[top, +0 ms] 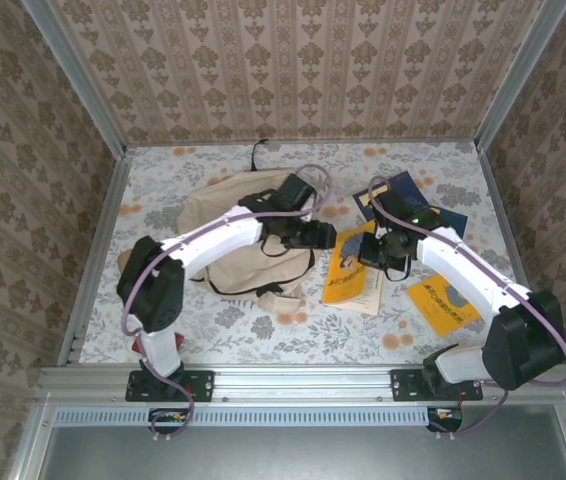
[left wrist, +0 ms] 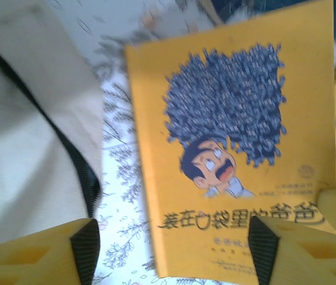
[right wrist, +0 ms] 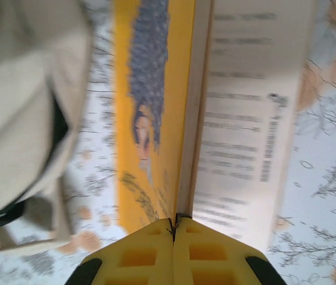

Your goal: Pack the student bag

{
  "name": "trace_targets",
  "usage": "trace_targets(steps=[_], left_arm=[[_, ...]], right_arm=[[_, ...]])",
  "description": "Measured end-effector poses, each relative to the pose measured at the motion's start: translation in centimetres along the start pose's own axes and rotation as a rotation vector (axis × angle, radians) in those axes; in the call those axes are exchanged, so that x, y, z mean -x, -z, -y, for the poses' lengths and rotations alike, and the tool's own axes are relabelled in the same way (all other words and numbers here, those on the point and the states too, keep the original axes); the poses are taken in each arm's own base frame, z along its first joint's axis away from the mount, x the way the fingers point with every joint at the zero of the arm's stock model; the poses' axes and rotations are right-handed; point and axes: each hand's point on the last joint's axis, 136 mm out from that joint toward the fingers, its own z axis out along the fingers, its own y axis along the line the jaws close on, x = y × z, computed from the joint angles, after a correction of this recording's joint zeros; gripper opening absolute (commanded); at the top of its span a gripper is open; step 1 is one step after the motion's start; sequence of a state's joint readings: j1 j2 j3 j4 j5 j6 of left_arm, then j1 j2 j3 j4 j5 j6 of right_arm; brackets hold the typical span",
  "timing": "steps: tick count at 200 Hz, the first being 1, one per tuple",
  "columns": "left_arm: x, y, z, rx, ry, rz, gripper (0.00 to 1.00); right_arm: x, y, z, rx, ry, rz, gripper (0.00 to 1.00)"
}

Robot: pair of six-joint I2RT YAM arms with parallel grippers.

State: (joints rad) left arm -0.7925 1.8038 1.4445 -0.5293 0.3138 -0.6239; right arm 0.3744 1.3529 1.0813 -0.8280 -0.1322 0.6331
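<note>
Top external view, starting at the left: the student bag point(top: 248, 262) lies slumped on the floral surface point(top: 263, 330), left of centre, with the left arm reaching across its top. I cannot tell from here whether its mouth is unzipped.

Just past the bag's right edge sits the left end effector point(top: 315, 236). The left wrist view shows it released, fingers standing wide over the lower edge of a yellow book point(top: 351, 272) and gripping nothing.

That book lies partly open just right of the bag. The right end effector point(top: 375, 252) is clenched, and the right wrist view suggests its fingertips are pinching the thin edge of the raised cover. Further right, well apart, lie a second yellow book point(top: 443, 305) and a blue book point(top: 408, 195).

The main risks, as I judge them:
- **Weak grip:** a hold on one cover leaf is slight. If the book is lifted by it, the pages may swing down and the cover could crease, tear or slip free.
- **Crowded arms:** both end effectors are close together over the same book. If the left one closes while the right one pulls, they could knock each other or skew the book.
- **Slack bag:** the fabric has no stiffness, so a book pushed toward it may catch on the edge or simply shove the bag away.
</note>
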Motion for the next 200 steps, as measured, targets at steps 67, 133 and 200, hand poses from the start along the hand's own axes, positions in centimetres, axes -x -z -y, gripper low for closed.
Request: trace_targets(steps=[67, 133, 200], left_arm=[[-0.8, 2.5, -5.0, -0.111, 0.195, 0.021, 1.0], [-0.3, 6.2, -6.8, -0.287, 0.323, 0.122, 1.0], [-0.1, 9.1, -10.8, -0.233, 0.416, 0.222, 1.0]], right_arm=[[2.5, 5.3, -7.5, 0.325, 0.103, 0.061, 0.0], [2.3, 7.2, -13.8, 0.615, 0.119, 0.009, 0.0], [1.1, 5.2, -18.2, 0.685, 0.19, -0.084, 0.01]])
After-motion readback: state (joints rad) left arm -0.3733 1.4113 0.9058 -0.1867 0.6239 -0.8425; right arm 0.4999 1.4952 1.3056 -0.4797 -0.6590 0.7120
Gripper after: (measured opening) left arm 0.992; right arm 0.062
